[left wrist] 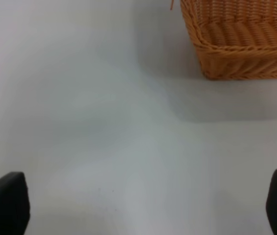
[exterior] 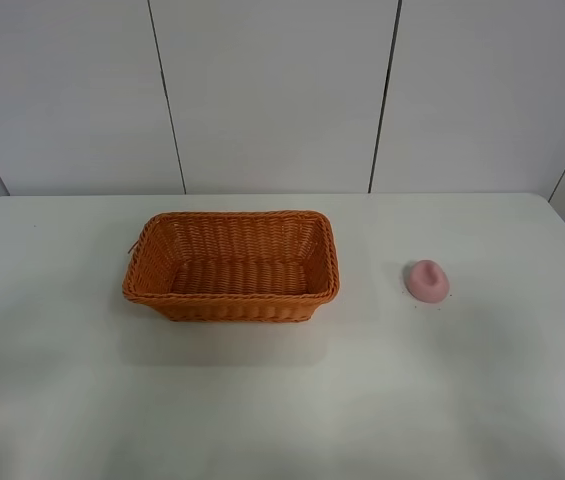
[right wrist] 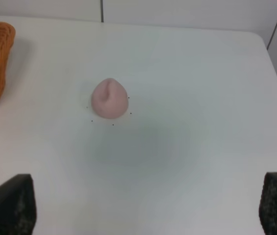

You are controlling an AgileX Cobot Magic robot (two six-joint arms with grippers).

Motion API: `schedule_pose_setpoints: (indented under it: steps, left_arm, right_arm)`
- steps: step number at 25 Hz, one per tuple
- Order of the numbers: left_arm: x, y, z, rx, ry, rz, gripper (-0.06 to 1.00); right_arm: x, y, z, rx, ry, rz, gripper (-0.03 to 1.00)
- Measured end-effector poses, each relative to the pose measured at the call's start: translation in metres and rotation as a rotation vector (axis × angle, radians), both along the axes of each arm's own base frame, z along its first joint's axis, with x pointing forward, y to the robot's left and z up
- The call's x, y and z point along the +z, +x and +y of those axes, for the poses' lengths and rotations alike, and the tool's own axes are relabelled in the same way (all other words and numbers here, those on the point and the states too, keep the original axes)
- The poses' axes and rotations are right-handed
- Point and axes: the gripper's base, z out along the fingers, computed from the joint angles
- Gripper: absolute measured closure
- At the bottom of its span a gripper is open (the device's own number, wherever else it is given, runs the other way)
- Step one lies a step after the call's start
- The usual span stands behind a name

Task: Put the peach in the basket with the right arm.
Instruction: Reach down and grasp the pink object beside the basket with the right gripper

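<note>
Progress: nothing of the task is done as far as the views show; the peach (right wrist: pixel 110 99) is not yet grasped and the basket (exterior: pixel 232 305) holds nothing
Peach: resting on the white table (exterior: pixel 262 400), ahead of the right gripper (right wrist: pixel 143 205), roughly on the line of the gap between its jaws; well clear of both fingertips, touching neither
Right jaws: spread wide, one dark fingertip at each edge of the right wrist view; nothing between them
Basket: upright on the table, well apart from the peach; from the right jaws it lies ahead and off to the side, toward the left arm's half, with only a corner in the right wrist view
Left gripper (left wrist: pixel 143 203): jaws spread wide and empty above bare table; a basket corner lies ahead of them and to one side
High view: neither arm reaches into it
Left to do, as a judgement: advance the right jaws around the peach; close on it; lift; carry it over the braided rim; release inside
</note>
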Motion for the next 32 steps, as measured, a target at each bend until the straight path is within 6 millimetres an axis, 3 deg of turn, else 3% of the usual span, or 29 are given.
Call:
schedule_pose_setpoints:
  steps: [11,15,19,23,29,32]
  left_arm:
    - [0.000,0.000,0.000,0.000,0.000,0.000,-0.05]
    - [0.000,0.000,0.000,0.000,0.000,0.000,-0.05]
    - [0.000,0.000,0.000,0.000,0.000,0.000,-0.05]
    - [0.000,0.000,0.000,0.000,0.000,0.000,-0.05]
    - [0.000,0.000,0.000,0.000,0.000,0.000,-0.05]
    - [0.000,0.000,0.000,0.000,0.000,0.000,-0.05]
  right_arm:
    - [0.005,0.003,-0.002,-0.011,-0.017,0.016,0.27]
    - [0.023,0.033,-0.001,-0.010,-0.019,0.143,0.27]
    - [0.040,0.088,0.001,-0.001,-0.002,0.316,0.27]
    - [0.037,0.155,0.002,0.003,0.011,0.526,0.27]
    - [0.000,0.266,0.003,0.000,0.011,0.760,0.27]
    - [-0.029,0.317,0.003,-0.001,0.010,0.851,0.27]
